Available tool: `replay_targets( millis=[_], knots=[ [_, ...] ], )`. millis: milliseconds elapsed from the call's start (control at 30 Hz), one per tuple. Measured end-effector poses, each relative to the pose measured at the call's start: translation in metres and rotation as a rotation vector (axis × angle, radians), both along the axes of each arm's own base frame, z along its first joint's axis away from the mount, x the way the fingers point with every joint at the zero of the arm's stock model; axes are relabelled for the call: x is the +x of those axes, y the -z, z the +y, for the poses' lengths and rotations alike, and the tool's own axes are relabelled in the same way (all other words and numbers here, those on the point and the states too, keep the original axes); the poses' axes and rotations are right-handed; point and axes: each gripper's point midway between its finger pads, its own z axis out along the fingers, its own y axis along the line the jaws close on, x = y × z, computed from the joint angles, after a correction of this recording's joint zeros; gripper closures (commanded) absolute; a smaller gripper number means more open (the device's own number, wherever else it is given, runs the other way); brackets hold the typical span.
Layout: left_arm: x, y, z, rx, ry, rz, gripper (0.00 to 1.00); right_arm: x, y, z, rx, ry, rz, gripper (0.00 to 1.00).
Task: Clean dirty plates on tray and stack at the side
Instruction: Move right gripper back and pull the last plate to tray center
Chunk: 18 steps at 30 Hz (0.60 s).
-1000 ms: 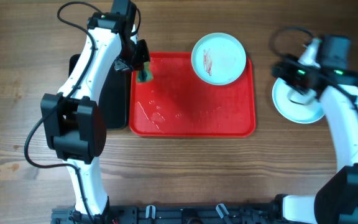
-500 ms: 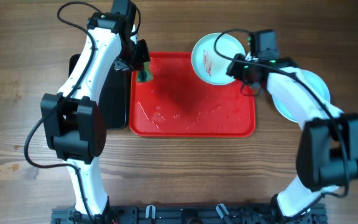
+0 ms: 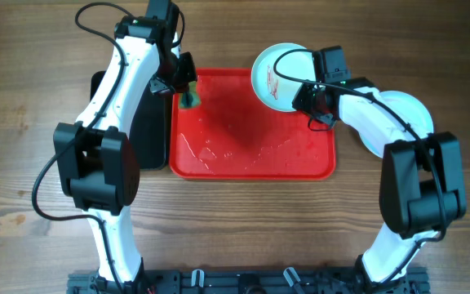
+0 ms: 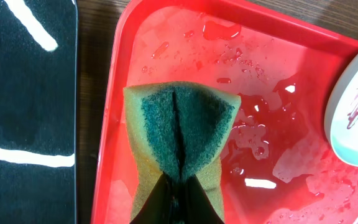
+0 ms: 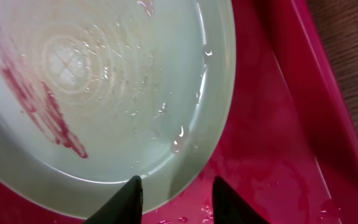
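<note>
From above, the red tray (image 3: 243, 139) sits mid-table with a smeared plate (image 3: 288, 82) in its far right corner, one more plate on the table to the right, and a black tray (image 3: 149, 131) on the left. The left wrist view shows the left gripper (image 4: 178, 186) clenched on a folded sponge (image 4: 182, 130) over the wet far left corner. In the right wrist view, the right gripper (image 5: 178, 186) straddles the plate's rim with its jaws apart, not yet gripping.

There were one red tray (image 3: 251, 155), one black tray (image 3: 153, 139), one sponge (image 4: 179, 137), one smeared plate (image 3: 280, 77), and one other plate (image 3: 413, 108) visible off the red tray's right edge.
</note>
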Motion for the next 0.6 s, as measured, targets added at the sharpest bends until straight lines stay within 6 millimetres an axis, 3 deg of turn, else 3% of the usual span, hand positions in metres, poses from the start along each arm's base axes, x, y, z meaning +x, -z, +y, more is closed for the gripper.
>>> replay_targets(
  millis=[133,300,600],
  knots=[
    [-0.001,0.000,0.000,0.001,0.000,0.003,0.96,-0.003,0.009,-0.001,-0.002,0.011,0.027,0.95],
    [-0.001,0.000,0.000,0.001,0.000,0.004,0.96,-0.015,0.011,0.003,0.017,-0.006,0.082,0.96],
    [-0.001,0.000,0.000,0.001,0.000,0.006,0.96,-0.064,0.016,0.032,0.059,-0.136,0.260,0.94]
  ],
)
